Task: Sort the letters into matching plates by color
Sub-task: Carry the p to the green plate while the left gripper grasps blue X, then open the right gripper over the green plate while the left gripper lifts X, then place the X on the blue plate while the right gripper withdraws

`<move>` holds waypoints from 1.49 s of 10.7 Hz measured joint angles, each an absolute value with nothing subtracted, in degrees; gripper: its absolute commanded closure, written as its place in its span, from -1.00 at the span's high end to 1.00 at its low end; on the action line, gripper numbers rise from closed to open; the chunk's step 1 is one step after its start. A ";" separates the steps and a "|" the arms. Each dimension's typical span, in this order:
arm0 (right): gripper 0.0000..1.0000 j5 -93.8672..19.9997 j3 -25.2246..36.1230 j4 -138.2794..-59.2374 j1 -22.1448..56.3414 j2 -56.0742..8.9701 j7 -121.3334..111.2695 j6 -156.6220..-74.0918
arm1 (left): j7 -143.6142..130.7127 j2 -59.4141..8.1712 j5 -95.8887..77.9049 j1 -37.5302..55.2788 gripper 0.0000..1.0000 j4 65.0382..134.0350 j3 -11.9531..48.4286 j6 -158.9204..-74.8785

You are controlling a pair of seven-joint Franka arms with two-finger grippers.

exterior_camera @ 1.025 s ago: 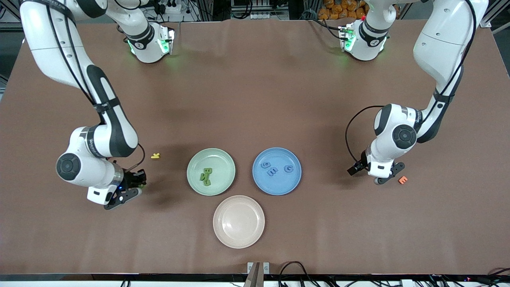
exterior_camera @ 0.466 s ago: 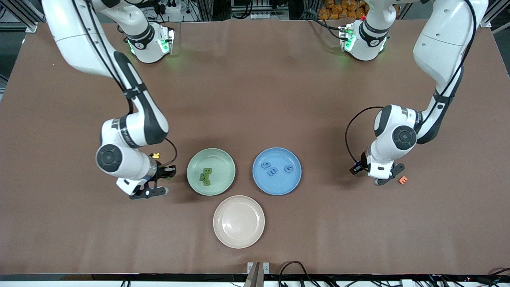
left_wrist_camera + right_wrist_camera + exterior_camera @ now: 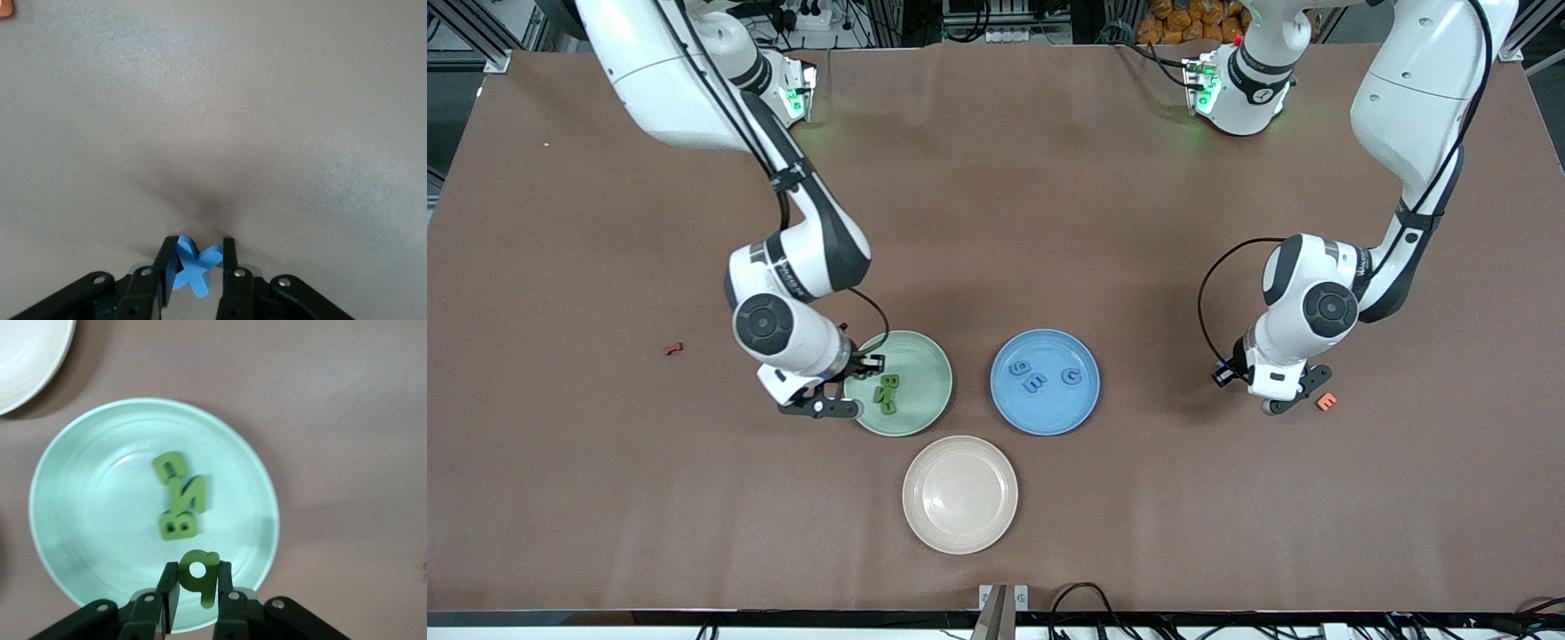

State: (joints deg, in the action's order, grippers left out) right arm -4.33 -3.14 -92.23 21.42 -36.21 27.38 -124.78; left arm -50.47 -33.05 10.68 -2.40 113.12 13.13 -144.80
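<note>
Both arms reach low; left pincer (image 3: 195, 267) (right pincer (image 3: 195, 587) too) clamped.

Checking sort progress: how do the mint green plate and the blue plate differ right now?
The pale mint green round plastic plate holds three dark green foam letters; the medium blue round plastic plate holds three blue ones. The right gripper is over the green plate's edge with a fourth green letter; nothing is over the blue. Both look equal in size.

Even, bright overhead light falls on the table (image 3: 996, 222), with soft shadows under both arms and beside the plates (image 3: 960, 494). The left wrist view is washed pale, a dark shadow pooling before its fingers (image 3: 167, 267). The right wrist view shows slight motion blur.
</note>
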 measured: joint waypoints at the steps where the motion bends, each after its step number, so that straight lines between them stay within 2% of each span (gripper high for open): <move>1: -0.70 -4.63 -3.16 -92.22 22.92 -36.22 31.62 -125.02 | -50.47 -33.01 10.69 -2.41 -1.00 113.08 13.12 -144.74; 2: -0.68 -4.72 -3.17 -92.17 24.44 -36.31 35.71 -125.54 | -50.47 -32.91 10.72 -2.41 -1.00 112.94 13.12 -144.20; 3: -0.38 -4.79 -3.15 -92.12 25.43 -36.46 38.29 -126.20 | -50.47 -32.73 10.85 -2.36 -1.00 112.44 13.18 -143.20; 4: 0.85 -4.89 -3.14 -92.10 25.74 -36.58 40.02 -126.81 | -50.47 -32.53 11.00 -2.04 -1.00 111.39 13.30 -141.88; 5: 1.00 -4.94 -3.05 -92.08 25.74 -36.63 40.79 -127.16 | -50.47 -32.36 11.03 -1.29 -1.00 109.95 13.40 -140.11; 7: 1.00 -4.97 -2.51 -91.93 25.46 -36.63 41.06 -127.30 | -50.48 -32.15 11.04 1.39 -1.00 107.72 13.55 -137.45; 12: 1.00 -4.83 -1.72 -90.47 24.15 -36.62 33.84 -127.31 | -53.83 -31.91 11.04 4.77 -1.00 106.43 14.09 -137.38; 16: 1.00 -1.51 -1.43 -90.26 16.56 -36.63 14.66 -126.12 | -61.88 -31.63 11.04 10.54 -1.00 103.41 14.54 -135.99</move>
State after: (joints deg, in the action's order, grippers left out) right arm -1.51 -1.43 -90.26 16.56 -36.63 14.66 -126.12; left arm -61.88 -31.63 11.04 10.54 103.41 14.54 -135.99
